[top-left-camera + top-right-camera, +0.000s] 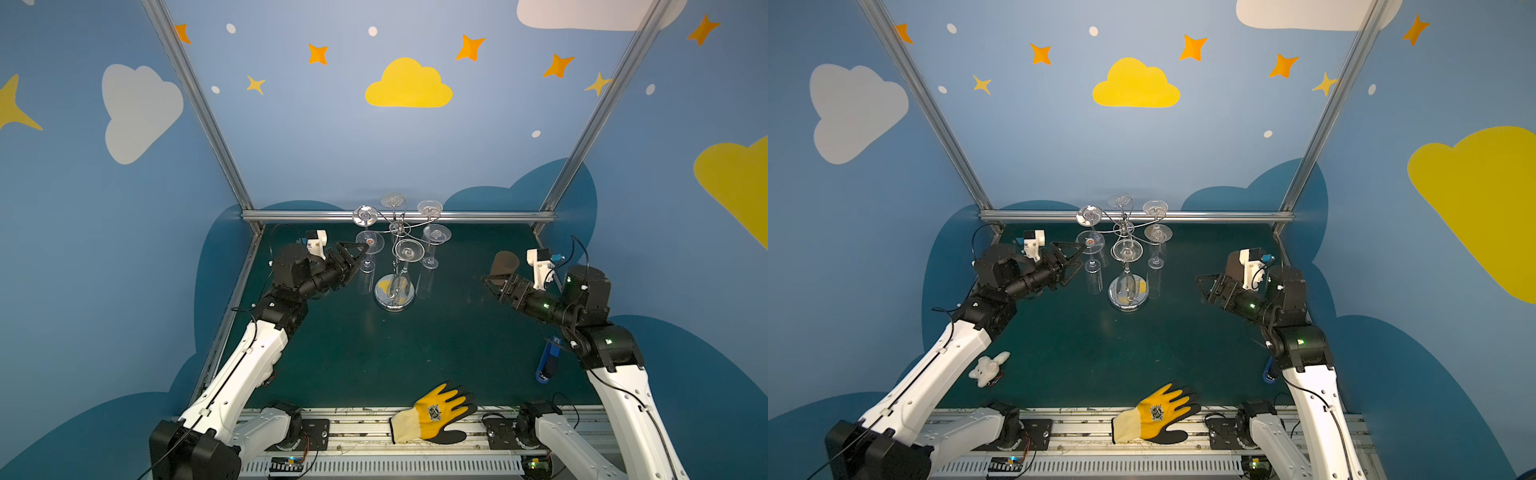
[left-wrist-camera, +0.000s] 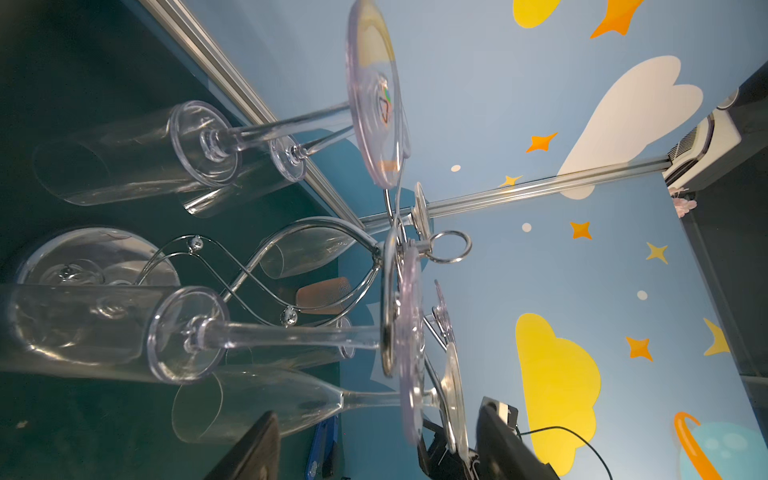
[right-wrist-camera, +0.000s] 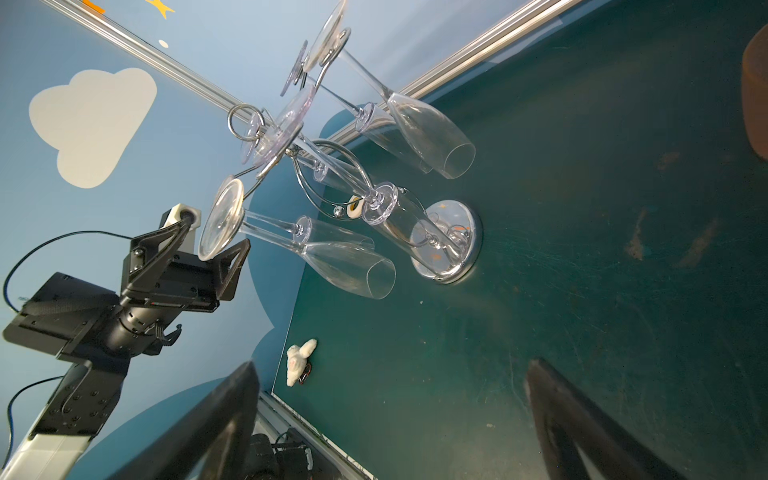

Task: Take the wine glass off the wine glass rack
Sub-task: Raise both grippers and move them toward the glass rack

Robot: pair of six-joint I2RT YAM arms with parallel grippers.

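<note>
Your left gripper (image 3: pixel 218 233) is right at the wine glass rack (image 1: pixel 395 306), near the middle of the far edge of the desk (image 1: pixel 415 353), jaws apart, one above and one below the foot of the wine glass (image 1: pixel 366 266), a clear flute hanging bowl-down, long axis vertical, on the rack's side facing the left edge. Nothing pinched yet. Right gripper (image 1: pixel 486 283) hangs wide open, empty, well apart, so it's the left's lift

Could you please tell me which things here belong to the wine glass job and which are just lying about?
For the job:
wine glass rack
wine glass whose foot sits between the fingers of the left gripper
other hanging glasses

Lying about:
yellow glove
blue tool
white plush toy
brown object near the right gripper
</note>
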